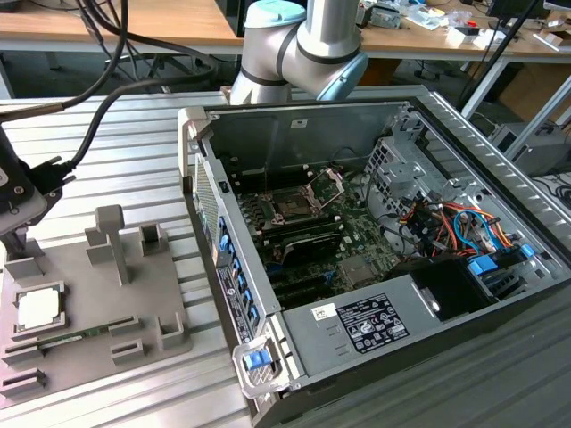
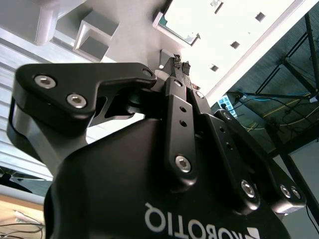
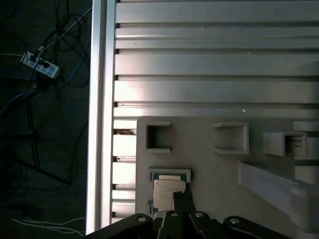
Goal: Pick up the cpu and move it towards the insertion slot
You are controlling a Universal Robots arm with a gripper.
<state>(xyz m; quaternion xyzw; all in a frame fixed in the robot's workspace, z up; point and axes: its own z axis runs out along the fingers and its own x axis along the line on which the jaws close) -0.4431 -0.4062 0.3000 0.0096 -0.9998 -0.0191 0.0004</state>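
Observation:
The cpu (image 1: 40,309) is a small silvery-white square lying flat in a pocket of the grey tray (image 1: 98,299), at the exterior view's left. My gripper (image 1: 12,245) hangs just above the tray beside the chip. In the first wrist view the shut fingertips (image 3: 183,197) sit over one edge of the cpu (image 3: 166,192), with nothing between them. The second wrist view shows the same closed gripper (image 2: 180,64) with the chip's green-rimmed corner (image 2: 175,32) just beyond it. The insertion slot (image 1: 294,204), a dark square with its metal frame raised, lies inside the open computer case.
The open computer case (image 1: 202,169) stands to the exterior view's right of the tray, with its side wall between tray and socket. Upright grey posts (image 1: 111,241) rise from the tray. A thin green memory stick (image 1: 71,336) lies near the chip. Cables (image 1: 98,107) trail above the gripper.

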